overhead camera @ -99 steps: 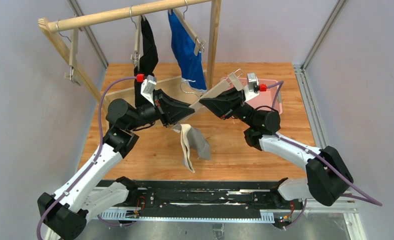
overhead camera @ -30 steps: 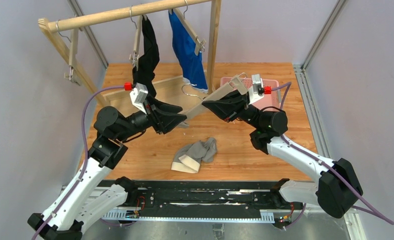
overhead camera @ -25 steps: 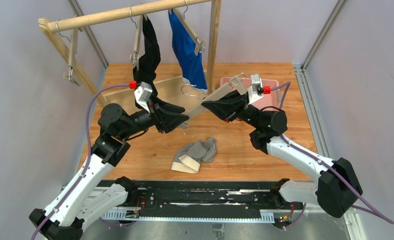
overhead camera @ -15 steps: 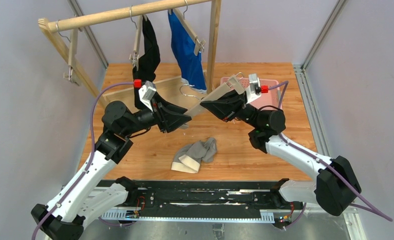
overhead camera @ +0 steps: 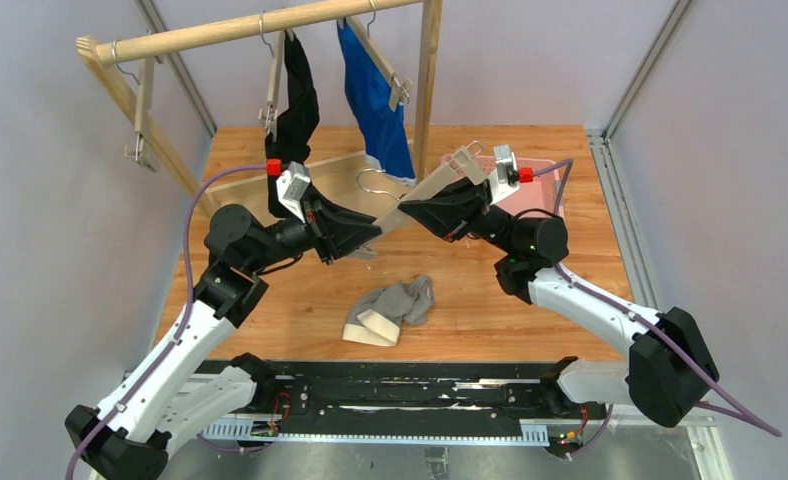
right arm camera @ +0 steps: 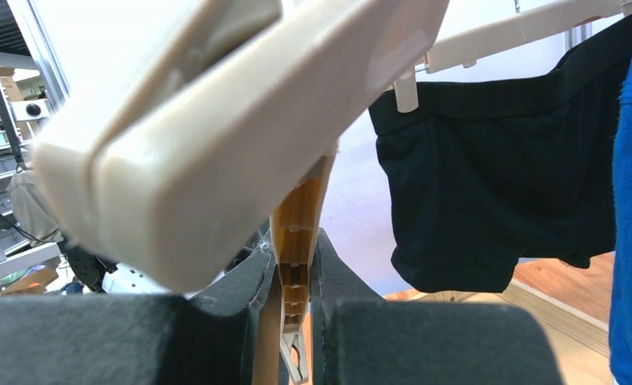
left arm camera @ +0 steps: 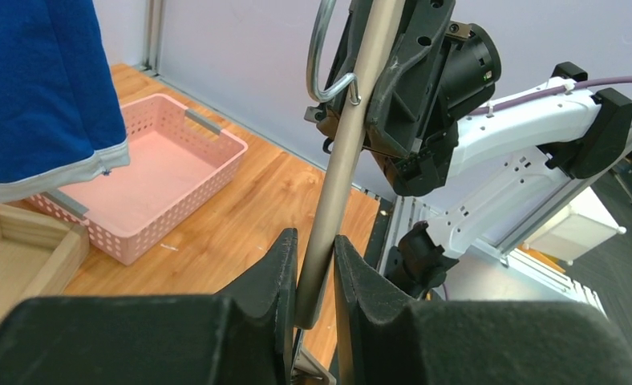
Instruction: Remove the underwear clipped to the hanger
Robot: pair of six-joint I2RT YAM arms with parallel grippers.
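Left claw (left arm camera: 313, 269), right claw (right arm camera: 297, 277) clamped tight on bare beige plastic clip hanger (overhead camera: 435, 186) over table (overhead camera: 295, 305) centre. Grey cloth briefs (overhead camera: 390, 306) crumpled near front edge; black briefs (overhead camera: 298, 100), blue briefs (overhead camera: 370, 95) hang clipped at far edge. Risk: opposing pulls could snap hanger.

A warm-brown wooden tabletop (overhead camera: 310, 300) is enclosed by plain pale grey walls (overhead camera: 730, 150) framed with slim aluminium posts (overhead camera: 651, 62).

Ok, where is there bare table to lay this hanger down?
The hanger could go on bare table right of the grey briefs, nearer than the pink basket, or left of them under the left arm. Far side is crowded: black briefs and blue briefs hang there.
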